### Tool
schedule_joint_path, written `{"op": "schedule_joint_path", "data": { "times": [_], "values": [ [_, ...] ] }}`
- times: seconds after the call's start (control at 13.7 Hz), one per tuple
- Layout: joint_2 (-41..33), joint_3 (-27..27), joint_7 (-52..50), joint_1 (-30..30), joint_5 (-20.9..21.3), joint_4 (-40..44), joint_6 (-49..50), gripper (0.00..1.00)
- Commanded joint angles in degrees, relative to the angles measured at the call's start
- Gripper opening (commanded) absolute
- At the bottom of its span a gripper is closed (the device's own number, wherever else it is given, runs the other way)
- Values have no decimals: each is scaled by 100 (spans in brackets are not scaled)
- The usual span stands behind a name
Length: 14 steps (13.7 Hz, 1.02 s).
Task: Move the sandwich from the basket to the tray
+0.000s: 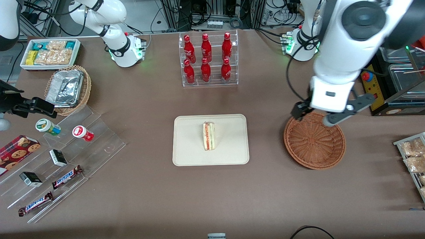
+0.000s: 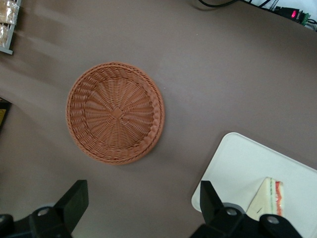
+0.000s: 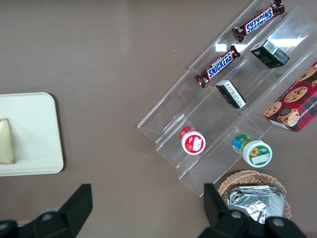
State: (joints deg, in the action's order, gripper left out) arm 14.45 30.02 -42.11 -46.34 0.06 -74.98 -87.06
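The sandwich (image 1: 209, 136) (image 2: 271, 196) (image 3: 6, 141), a pale wedge with red and green layers, lies on the cream tray (image 1: 189, 149) (image 2: 237, 163) (image 3: 34, 129) at mid-table. The reddish-brown wicker basket (image 1: 313, 142) (image 2: 115, 113) stands beside the tray toward the working arm's end and holds nothing. My left gripper (image 1: 312, 116) (image 2: 142, 198) hangs high over the basket's rim that is farther from the front camera. It is open, and only bare table shows between its black fingers (image 2: 74, 198).
A clear rack of red bottles (image 1: 208, 59) stands farther from the camera than the tray. Toward the parked arm's end are a stepped acrylic shelf (image 1: 66, 156) with snacks, a tan basket with foil containers (image 1: 68, 88) and a white bin (image 1: 49, 53). A snack rack (image 1: 413, 159) sits at the working arm's end.
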Motion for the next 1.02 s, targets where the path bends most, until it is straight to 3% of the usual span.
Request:
{"op": "schedule_joint_path", "data": {
  "times": [0.0,0.58,0.8,0.95],
  "values": [
    [-259,311,675,-94,-138,-175,206,99],
    [-566,1252,2144,-68,-436,-157,594,99],
    [-671,1252,2154,-59,-446,-148,603,99],
    [-751,711,2163,615,-602,-105,742,99]
  ]
}}
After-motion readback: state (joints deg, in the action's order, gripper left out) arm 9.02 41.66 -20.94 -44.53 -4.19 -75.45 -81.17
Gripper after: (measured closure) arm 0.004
